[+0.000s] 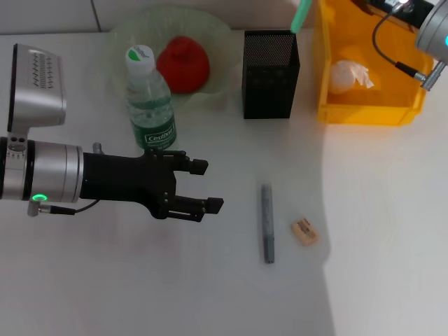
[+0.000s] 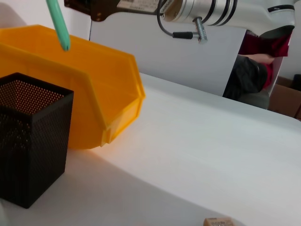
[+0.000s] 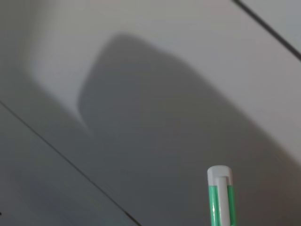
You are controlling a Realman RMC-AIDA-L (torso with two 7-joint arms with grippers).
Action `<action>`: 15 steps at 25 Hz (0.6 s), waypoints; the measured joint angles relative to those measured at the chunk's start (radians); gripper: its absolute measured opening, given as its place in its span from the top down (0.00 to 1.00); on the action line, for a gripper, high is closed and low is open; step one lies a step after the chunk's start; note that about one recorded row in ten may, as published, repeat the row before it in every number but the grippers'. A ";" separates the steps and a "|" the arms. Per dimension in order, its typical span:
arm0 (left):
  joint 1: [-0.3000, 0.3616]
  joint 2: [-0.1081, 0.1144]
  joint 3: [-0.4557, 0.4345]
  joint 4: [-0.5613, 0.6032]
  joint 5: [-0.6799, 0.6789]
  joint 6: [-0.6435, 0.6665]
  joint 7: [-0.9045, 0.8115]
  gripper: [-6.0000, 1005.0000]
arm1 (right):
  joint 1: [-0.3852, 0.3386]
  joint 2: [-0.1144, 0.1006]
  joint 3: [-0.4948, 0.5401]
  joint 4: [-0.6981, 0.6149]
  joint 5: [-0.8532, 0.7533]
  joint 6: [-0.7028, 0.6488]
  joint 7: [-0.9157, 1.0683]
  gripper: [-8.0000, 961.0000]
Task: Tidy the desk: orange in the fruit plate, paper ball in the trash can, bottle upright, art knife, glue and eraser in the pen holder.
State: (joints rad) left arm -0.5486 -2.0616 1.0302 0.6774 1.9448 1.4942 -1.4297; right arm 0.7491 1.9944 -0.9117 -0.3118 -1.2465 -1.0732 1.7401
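Left tool (image 1: 210, 185) hovers low over the bench (image 1: 378, 245), its two black fingers spread apart with nothing between them. You see it just in front of the bottle (image 1: 149, 101), which stands upright with its white-and-green cap on top. Behind the bottle, the orange (image 1: 183, 63) sits in the pale green fruit plate (image 1: 217, 42).

Note the right arm (image 1: 434, 31) at the far right corner, above the yellow trash can (image 1: 371, 112). The right tool is closed on a green glue stick. The glue stick (image 1: 301, 15) hangs tilted above the gap between the trash can and the black mesh pen holder (image 1: 270, 75); the left wrist view shows its tip (image 2: 59, 23) above the can's rim.

Inside the trash can you see the white paper ball (image 1: 346, 75).

On the bench, the grey art knife (image 1: 267, 222) lies flat, well in front of the pen holder. The eraser (image 1: 304, 232) lies just beside it, on its right, apart from it.
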 joint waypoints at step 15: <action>-0.004 0.000 0.002 -0.003 0.001 -0.004 0.000 0.21 | 0.019 0.028 -0.082 -0.060 -0.057 0.104 -0.015 0.81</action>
State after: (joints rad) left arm -0.5524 -2.0616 1.0321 0.6748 1.9456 1.4901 -1.4297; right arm 0.7681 2.0221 -0.9937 -0.3721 -1.3033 -0.9690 1.7248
